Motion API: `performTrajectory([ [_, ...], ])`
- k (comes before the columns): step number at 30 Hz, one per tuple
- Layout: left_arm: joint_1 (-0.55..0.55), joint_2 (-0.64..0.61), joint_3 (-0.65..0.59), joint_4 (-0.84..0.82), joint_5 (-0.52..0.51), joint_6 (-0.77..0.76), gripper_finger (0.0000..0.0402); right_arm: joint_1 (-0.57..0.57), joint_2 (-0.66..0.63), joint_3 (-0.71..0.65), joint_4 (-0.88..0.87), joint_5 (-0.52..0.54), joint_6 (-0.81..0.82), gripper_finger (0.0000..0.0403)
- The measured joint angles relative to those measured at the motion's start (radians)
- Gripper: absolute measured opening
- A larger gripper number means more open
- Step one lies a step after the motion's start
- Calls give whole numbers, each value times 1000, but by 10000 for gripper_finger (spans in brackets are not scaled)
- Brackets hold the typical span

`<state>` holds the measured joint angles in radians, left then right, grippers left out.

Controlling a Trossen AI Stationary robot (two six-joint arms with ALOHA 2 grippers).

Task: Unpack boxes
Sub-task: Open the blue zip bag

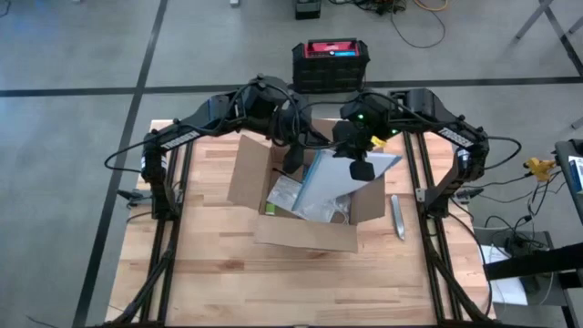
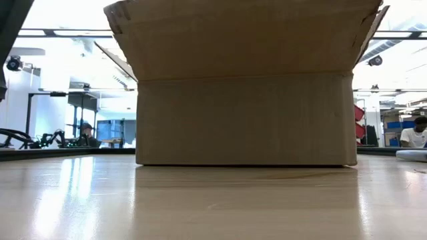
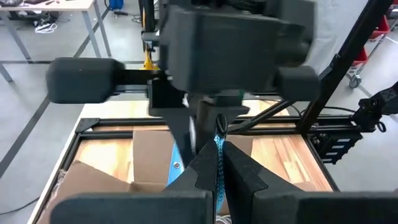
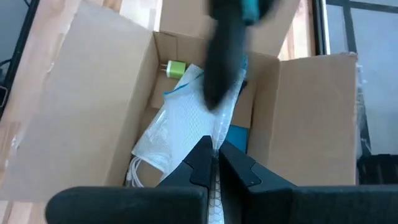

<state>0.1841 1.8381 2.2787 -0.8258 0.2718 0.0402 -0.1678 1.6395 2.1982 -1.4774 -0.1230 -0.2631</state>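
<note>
we see the cardboard box (image 1: 301,196) sitting open on the wooden table (image 1: 209,273), roughly mid-table, its four flaps spread outward. both arms reach over it from the left and right sides. the left gripper (image 3: 218,163) hangs above the box's open top, its fingers pinched on the blue edge of a clear plastic bag (image 1: 351,178). the right gripper (image 4: 215,162) is also over the box — clamped on the same bag, which rises out of the box between the two. a small grey object (image 1: 397,217) lies on the table just beside the box.
</note>
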Motion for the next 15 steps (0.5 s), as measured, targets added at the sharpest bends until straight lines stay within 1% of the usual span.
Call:
performTrajectory([
  [4, 0, -8, -1, -18, 0, -12, 0, -5, 1, -11, -7, 0, 0, 0],
  [7, 0, -9, -1, -68, -1, -22, 0, -8, 0, -12, -6, 13, 1, 0],
  [15, -1, -14, -2, -214, -27, -38, 0, -8, -41, -13, 11, 125, -13, 0],
])
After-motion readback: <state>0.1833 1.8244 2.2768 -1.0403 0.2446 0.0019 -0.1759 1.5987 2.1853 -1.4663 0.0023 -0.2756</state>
